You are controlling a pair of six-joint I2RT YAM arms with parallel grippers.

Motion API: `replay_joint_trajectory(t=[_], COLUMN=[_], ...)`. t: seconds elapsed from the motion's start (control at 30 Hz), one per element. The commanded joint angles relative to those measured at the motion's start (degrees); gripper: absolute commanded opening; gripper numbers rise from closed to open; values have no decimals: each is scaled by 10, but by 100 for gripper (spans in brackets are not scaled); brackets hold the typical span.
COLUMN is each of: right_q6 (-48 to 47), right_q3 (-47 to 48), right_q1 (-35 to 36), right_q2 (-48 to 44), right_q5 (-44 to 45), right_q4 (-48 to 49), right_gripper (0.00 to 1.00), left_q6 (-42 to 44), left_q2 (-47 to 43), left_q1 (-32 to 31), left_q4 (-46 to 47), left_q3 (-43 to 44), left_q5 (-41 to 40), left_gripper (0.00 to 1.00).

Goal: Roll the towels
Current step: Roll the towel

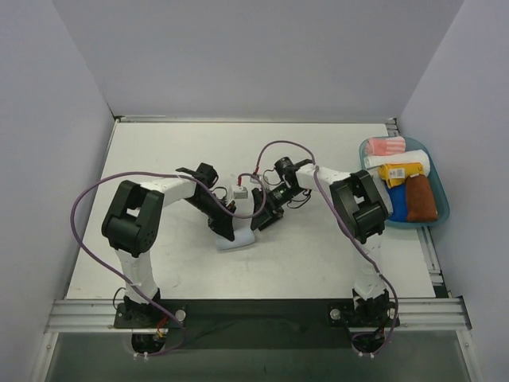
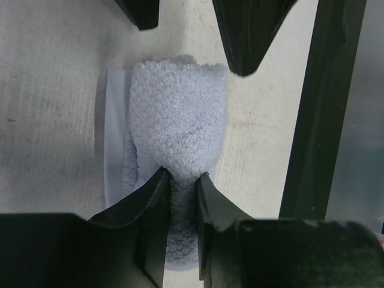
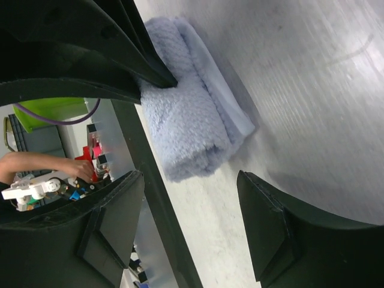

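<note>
Pale-blue towel (image 2: 177, 114) lies rolled mid-counter (image 1: 159, 159) — left fingers (image 2: 153, 198) clenched on one end, right fingers (image 3: 270, 228) spread, released alongside. Soft, light terry — pinch roll's ends; likely unwinds otherwise.

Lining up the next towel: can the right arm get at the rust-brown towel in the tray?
Probably yes: the right end effector is open and empty, and the rust-brown towel lies uncovered in the tray beside that arm.
</note>
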Motion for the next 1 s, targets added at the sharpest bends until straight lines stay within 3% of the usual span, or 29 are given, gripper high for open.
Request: replay_joint_trajectory(t=[0.0, 0.27, 0.37, 0.4, 0.47, 0.5, 0.77, 0.83, 0.97], right_q6=[43, 49, 50, 52, 56, 70, 110, 118, 126], right_q3=[-8, 2, 3, 2, 3, 3, 7, 10, 18], right_q1=[19, 51, 59, 59, 57, 55, 29, 26, 25], right_q2=[-7, 16, 27, 30, 39, 44, 60, 64, 68], right_q5=[-23, -36, -35, -36, -36, -36, -42, -44, -49], right_q4=[55, 73, 73, 73, 75, 74, 75, 74, 71], right_gripper=[64, 53, 39, 27, 15, 0, 0, 0, 0], left_q6=[-3, -33, -46, -53, -60, -64, -40, -20, 6], left_q2=[22, 30, 29, 27, 14, 6, -140, -184, -230], left_q1=[8, 17, 18, 18, 16, 14, -16, -31, -91], left_q4=[-10, 7, 19, 28, 42, 58, 120, 132, 149], left_q3=[9, 14, 10, 7, -7, -12, -81, -102, -132], left_q5=[-17, -23, -29, -32, -44, -49, -150, -185, -248], left_gripper=[7, 7, 8, 9, 16, 19, 58, 63, 65])
